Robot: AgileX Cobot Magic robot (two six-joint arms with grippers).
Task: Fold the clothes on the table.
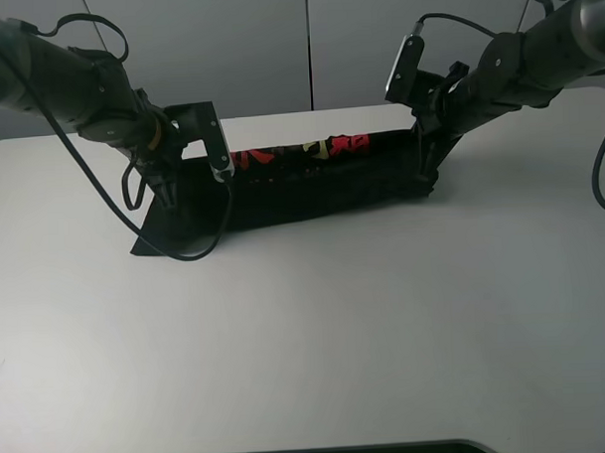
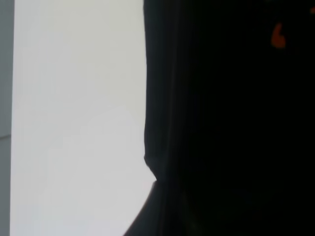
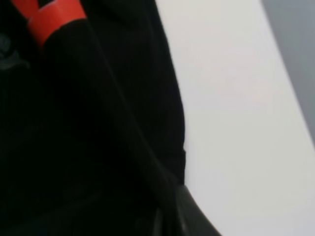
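The left claw (image 1: 168, 189) and right claw (image 1: 426, 170) are pinched shut on the ends of the shirt (image 1: 311, 186). If one slips, the fold could land crooked on the worktop (image 1: 306, 336).

Red and orange printed characters (image 1: 330, 146), across the black T-shirt (image 1: 321, 191) — none legible at this size
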